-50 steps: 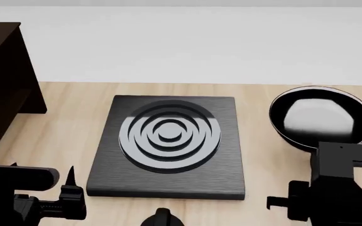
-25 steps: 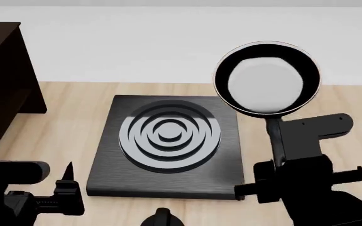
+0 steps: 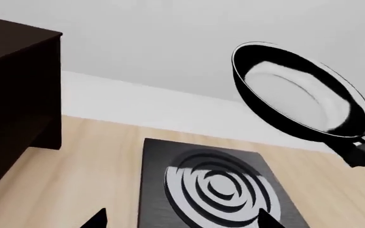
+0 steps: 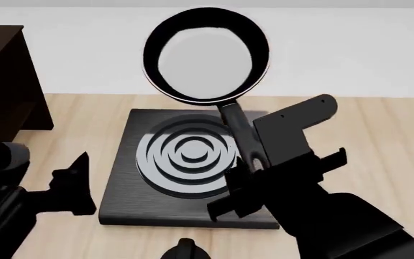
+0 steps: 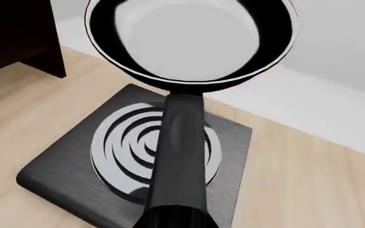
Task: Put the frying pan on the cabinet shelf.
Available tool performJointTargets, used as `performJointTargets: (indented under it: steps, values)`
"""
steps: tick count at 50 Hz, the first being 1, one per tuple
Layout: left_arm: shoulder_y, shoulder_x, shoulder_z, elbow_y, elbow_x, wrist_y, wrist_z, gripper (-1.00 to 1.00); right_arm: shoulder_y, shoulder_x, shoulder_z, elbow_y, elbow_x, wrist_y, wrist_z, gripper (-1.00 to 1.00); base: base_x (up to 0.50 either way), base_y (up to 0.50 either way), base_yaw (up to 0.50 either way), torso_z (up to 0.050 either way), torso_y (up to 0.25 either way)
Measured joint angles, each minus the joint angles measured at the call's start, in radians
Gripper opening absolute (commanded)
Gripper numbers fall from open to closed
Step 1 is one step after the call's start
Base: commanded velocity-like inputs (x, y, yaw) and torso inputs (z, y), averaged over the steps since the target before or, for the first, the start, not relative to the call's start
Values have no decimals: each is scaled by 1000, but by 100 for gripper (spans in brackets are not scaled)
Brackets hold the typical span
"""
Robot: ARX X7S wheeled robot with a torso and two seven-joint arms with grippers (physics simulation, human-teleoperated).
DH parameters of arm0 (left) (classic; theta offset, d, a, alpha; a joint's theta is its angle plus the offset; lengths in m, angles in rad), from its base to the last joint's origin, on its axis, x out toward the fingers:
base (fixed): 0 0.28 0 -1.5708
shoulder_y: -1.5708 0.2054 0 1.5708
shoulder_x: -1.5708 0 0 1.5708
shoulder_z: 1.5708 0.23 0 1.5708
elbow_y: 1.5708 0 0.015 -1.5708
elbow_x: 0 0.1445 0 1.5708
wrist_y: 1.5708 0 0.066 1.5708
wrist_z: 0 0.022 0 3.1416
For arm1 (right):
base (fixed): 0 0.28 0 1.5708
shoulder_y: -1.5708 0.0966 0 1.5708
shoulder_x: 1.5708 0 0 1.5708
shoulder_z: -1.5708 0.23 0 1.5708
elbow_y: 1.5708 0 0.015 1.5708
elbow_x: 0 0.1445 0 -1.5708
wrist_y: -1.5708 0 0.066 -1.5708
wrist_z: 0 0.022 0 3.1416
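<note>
The frying pan (image 4: 207, 54), round and black with a glossy pale inside, is held in the air above the far edge of the square ringed plate. It is tilted, with its inside towards the head camera. My right gripper (image 4: 254, 164) is shut on its black handle (image 5: 179, 156). The pan also shows in the left wrist view (image 3: 300, 97) and the right wrist view (image 5: 189, 38). The dark brown cabinet (image 4: 6, 86) stands at the far left, well left of the pan; it also shows in the left wrist view (image 3: 14, 95). My left gripper (image 4: 74, 181) is open and empty, low at the front left.
A square black plate with concentric rings (image 4: 192, 156) lies on the wooden table (image 4: 70, 140) under the pan. A white wall runs behind the table. A small dark knob (image 4: 185, 249) shows at the front edge.
My right arm has carried the pan up and to the left, from the table's right side to above the ringed plate. My left gripper has shifted slightly and turned.
</note>
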Motion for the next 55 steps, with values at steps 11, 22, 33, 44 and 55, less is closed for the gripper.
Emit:
performJointTargets:
  steps: [11,22,33,44,55]
  values:
    - [-143,25,-80,-13,-219,-162,-46,100,-22,-19,-29,21,13,-101,-74,-100,0,0,0,0,2]
    - [-243,73,-185,-78,-507,-330,-216,100,-20,-27,-41,-7,26,-123,-101,-100,0,0,0,0,2]
    - [-273,99,-229,-90,-749,-414,-361,100,-12,-35,-42,-19,36,-133,-111,-100,0,0,0,1,2]
    - [-278,113,-240,-98,-851,-424,-404,100,-11,-38,-45,-37,44,-134,-117,-100,0,0,0,0,1]
    - [-293,123,-230,-143,-893,-408,-410,100,-19,-36,-51,-60,56,-135,-121,-100,0,0,0,1,2]
